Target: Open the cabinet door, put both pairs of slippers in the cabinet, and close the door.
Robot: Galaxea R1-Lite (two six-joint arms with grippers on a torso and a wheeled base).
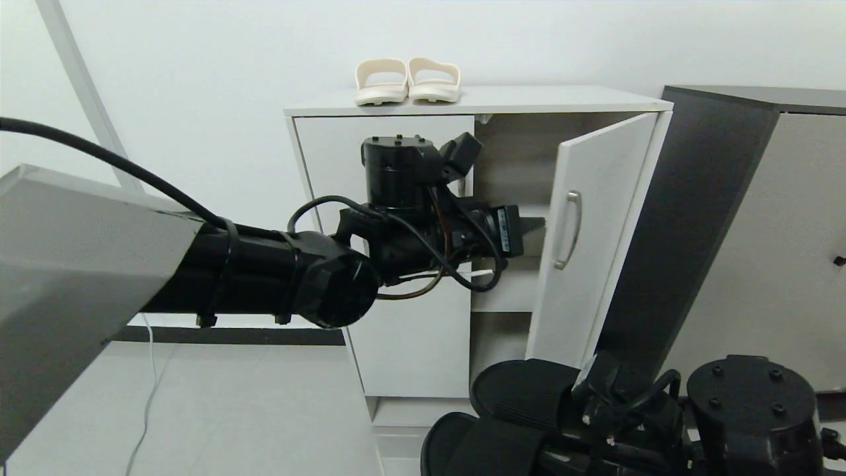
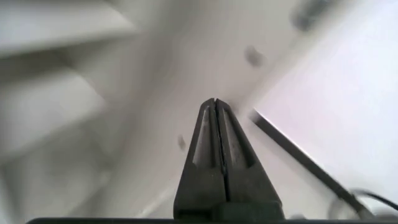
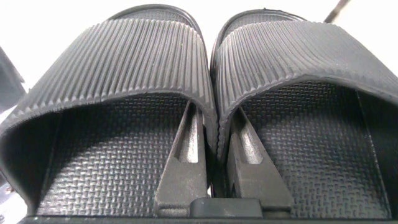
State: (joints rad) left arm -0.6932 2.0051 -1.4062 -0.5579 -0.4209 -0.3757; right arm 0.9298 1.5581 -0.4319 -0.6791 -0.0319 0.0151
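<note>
White cabinet point(image 1: 542, 99) stands on pale floor point(image 1: 231, 410). On cabinet top, toward the front, left of centre: 1 pr cream slippers point(image 1: 408, 80), side by side.

The room is bright with soft, even light, so the white wall point(image 1: 198, 66) glares a little, the inside of the open cabinet point(image 1: 529, 99) lies in grey shadow, the shelves point(image 2: 56, 93) behind the left gripper point(image 2: 215, 101) look smeared and blurry, and the black slippers point(image 3: 149, 62) sit dark against washed-out white.
</note>
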